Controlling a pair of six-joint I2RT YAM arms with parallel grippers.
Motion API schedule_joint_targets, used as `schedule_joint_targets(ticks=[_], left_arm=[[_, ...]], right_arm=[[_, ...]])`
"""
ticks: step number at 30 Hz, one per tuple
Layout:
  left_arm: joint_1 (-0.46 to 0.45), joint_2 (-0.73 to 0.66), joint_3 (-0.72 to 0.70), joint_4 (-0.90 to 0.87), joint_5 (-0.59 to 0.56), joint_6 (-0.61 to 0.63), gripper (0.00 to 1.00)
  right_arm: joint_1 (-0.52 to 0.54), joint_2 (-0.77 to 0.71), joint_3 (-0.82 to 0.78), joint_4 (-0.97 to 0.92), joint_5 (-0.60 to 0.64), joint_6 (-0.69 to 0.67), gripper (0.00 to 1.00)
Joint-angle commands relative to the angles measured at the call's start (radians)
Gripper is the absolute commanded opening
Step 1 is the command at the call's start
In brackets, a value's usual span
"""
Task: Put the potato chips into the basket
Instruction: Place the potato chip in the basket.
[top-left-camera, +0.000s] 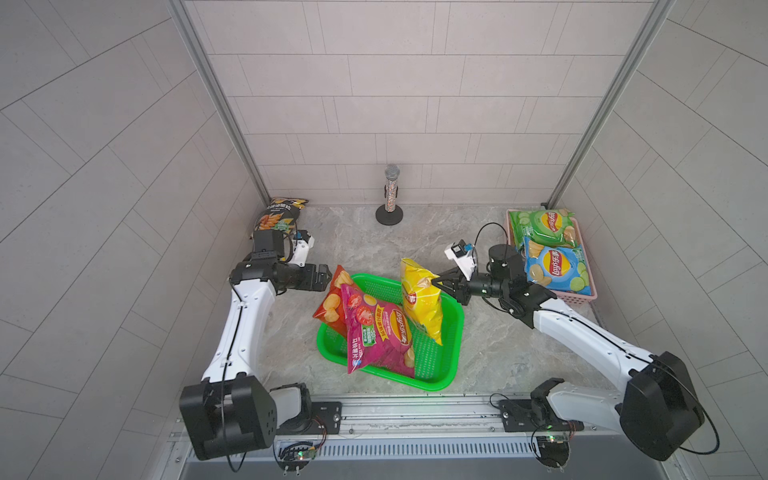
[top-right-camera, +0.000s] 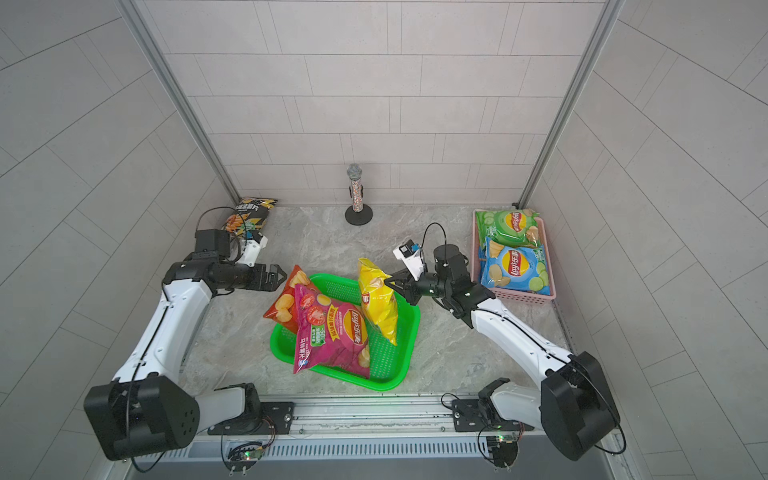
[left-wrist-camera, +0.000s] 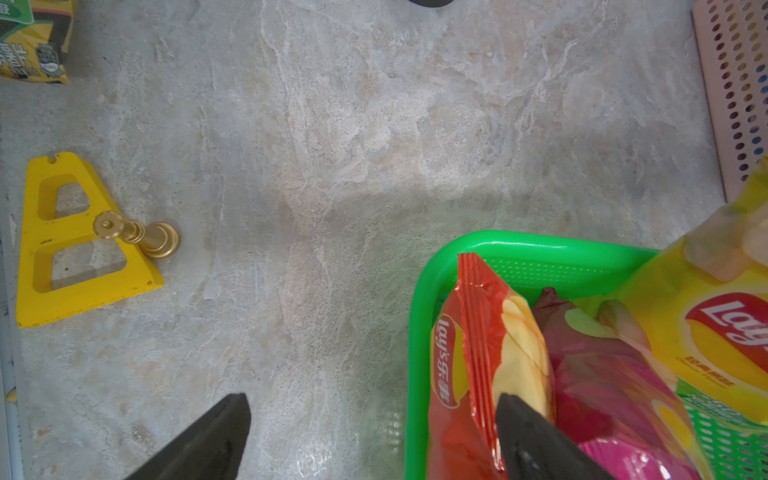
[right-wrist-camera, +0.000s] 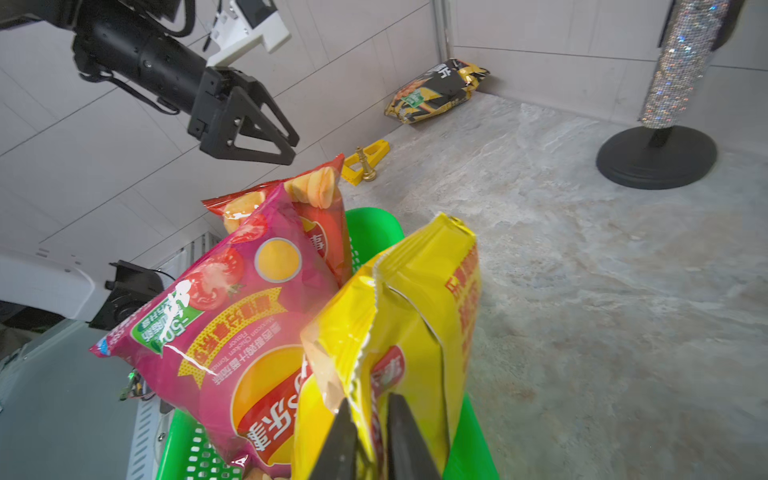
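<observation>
**Setting the yellow bag down in the green basket**

The right gripper (right-wrist-camera: 372, 432) has its two black fingers on either side of the top fold of the glossy yellow Lay's chip bag (top-left-camera: 419, 303), with a narrow gap between them. I cannot tell whether they pinch the foil or merely straddle it. The bag stands on end inside the bright green plastic mesh basket (top-left-camera: 451, 376), on the side nearer the right arm.

The left gripper (top-left-camera: 325, 279) is spread wide and empty, just beside the red-orange chip bag (top-left-camera: 332, 301). That bag hangs over the basket's rim, partly under the magenta chip bag (top-left-camera: 378, 332).

This looks like the release. Done well, the jaws open fully before the arm retreats, and it backs out along the fingers' own line. That way the crinkled foil should not snag and drag the bag out.

The black chip bag (top-left-camera: 276, 218) lies on the grey marbled worktop (top-left-camera: 490, 340) in the far corner. The green chip bag (top-left-camera: 540, 226) and blue chip bag (top-left-camera: 555, 270) sit in a pale pink perforated basket (top-left-camera: 590, 293).
</observation>
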Motion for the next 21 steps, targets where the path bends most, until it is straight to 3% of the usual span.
schedule_joint_targets(ticks=[1, 7, 9, 15, 18, 21], left_arm=[[0.007, -0.003, -0.001, -0.014, 0.011, 0.009, 1.00], [0.007, -0.003, 0.002, -0.013, 0.019, 0.006, 1.00], [0.007, -0.005, 0.003, -0.013, 0.019, 0.005, 1.00], [0.007, -0.007, 0.001, -0.014, 0.016, 0.007, 1.00], [0.008, -0.009, 0.000, -0.015, 0.012, 0.007, 1.00], [0.007, -0.007, 0.000, -0.015, 0.009, 0.008, 1.00]], right_arm=[[-0.009, -0.041, -0.008, -0.017, 0.098, -0.050, 0.43], [-0.010, -0.184, 0.002, -0.119, 0.325, -0.043, 0.71], [-0.009, -0.224, 0.015, -0.150, 0.350, -0.017, 0.77], [-0.004, -0.212, 0.153, -0.313, 0.239, 0.078, 0.78], [0.038, -0.165, 0.242, -0.452, 0.202, 0.065, 0.77], [0.147, -0.132, 0.316, -0.579, 0.346, 0.026, 0.77]])
